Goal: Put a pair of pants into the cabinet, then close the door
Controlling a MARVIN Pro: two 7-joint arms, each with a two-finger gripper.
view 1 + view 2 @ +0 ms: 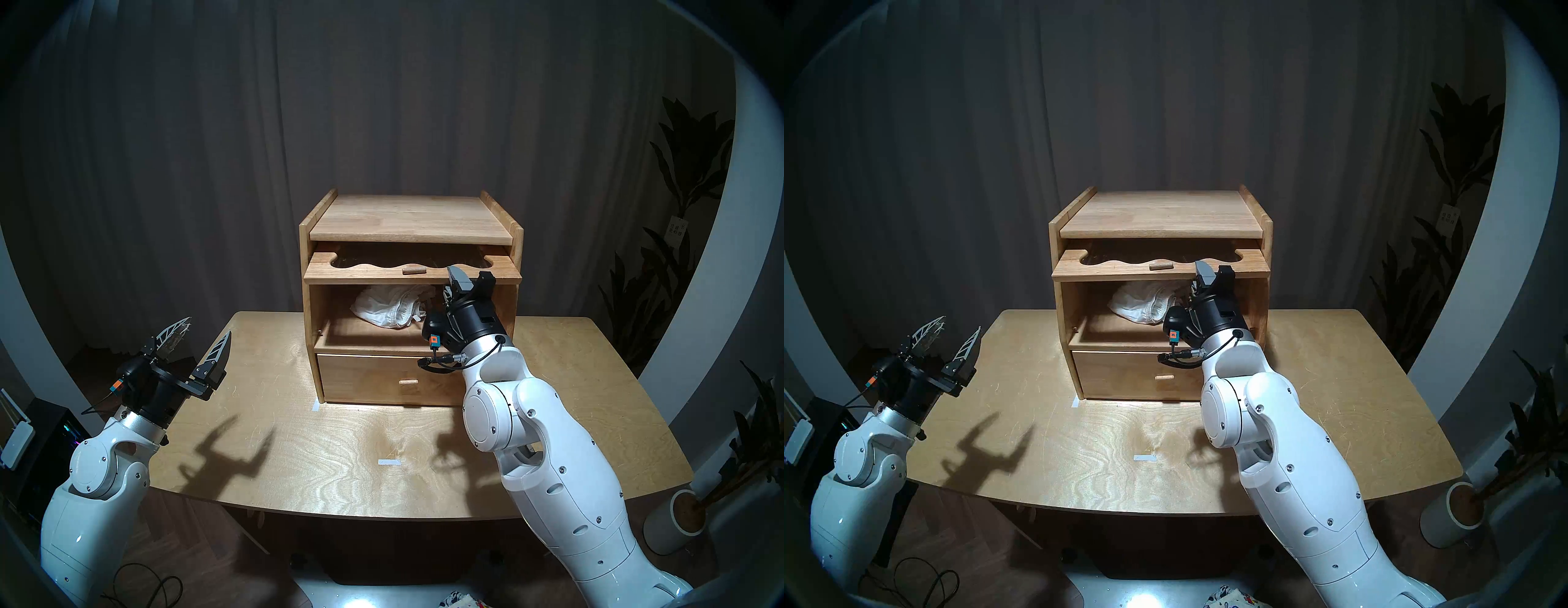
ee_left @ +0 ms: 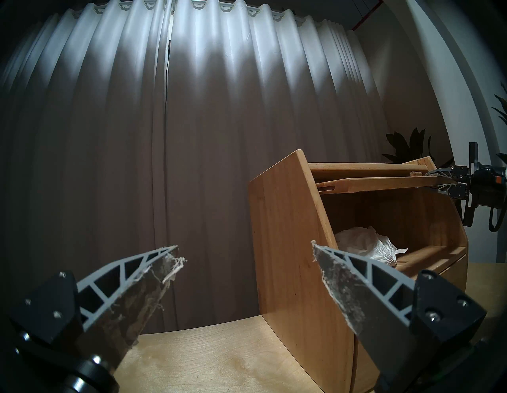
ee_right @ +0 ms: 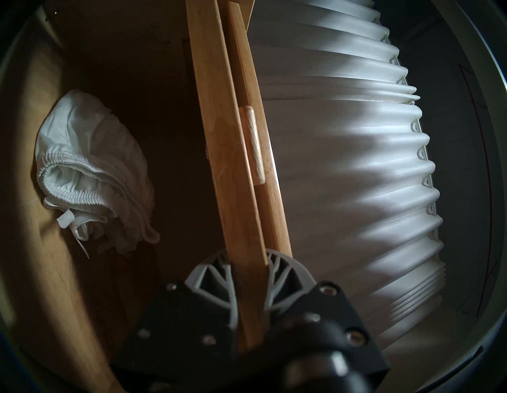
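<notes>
Curtain-backed table (image 1: pixel 297 446) at frame centre carries the cabinet (image 1: pixel 409 214), pants (image 1: pixel 388 308) inside; right gripper (image 3: pixel 248 270) pinches the raised door (image 1: pixel 369 271), left gripper (image 1: pixel 199 339) spread.

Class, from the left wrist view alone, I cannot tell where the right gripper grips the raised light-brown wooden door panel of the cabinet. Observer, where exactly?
Observer: The right gripper is shut on the door's front edge, right of its small wooden knob.
Operator: Is the lower drawer shut?
Observer: Yes, the plain wooden drawer looks fully closed.
Operator: Anything on the tabletop in front?
Observer: Only two short white tape strips on the pale wooden table.
</notes>
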